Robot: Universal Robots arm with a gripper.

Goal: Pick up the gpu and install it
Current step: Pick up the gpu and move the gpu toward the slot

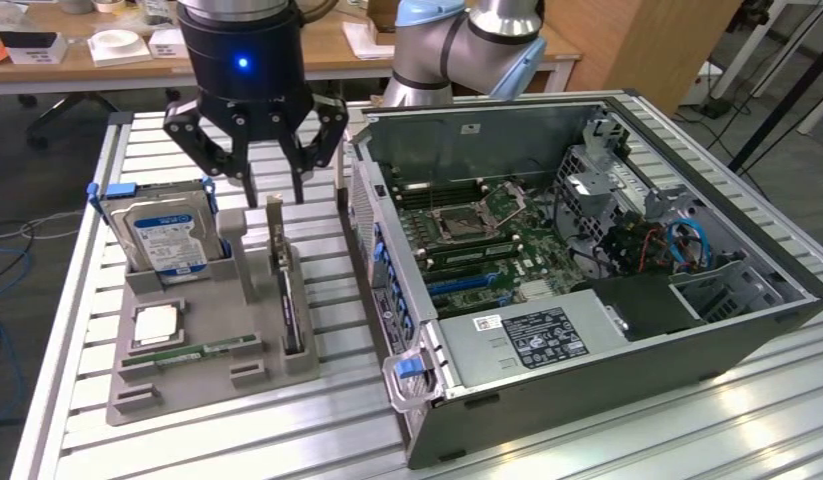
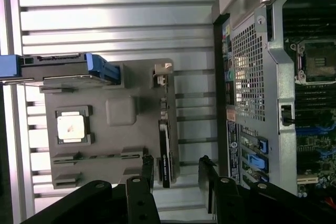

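Observation:
The gpu (image 1: 288,295) is a thin dark card standing on edge in a slot of the grey holder tray (image 1: 184,385), its silvery bracket (image 1: 275,225) at the far end. My gripper (image 1: 274,192) hangs open just above the card, a finger on each side, not touching the card. In the wrist view the gpu (image 2: 164,153) runs along the tray's edge, and my gripper (image 2: 177,170) has its dark fingertips (image 2: 148,167) spread to either side of the card's end. The open computer case (image 1: 585,250) lies at the exterior view's right, motherboard exposed.
On the tray stand a silver hard drive (image 1: 164,235) with a blue-white label, a processor chip (image 1: 155,325) and a green memory stick (image 1: 198,350). The case wall (image 2: 252,77) runs close beside the tray. Everything rests on a slatted aluminium table (image 1: 184,450). A desk stands behind.

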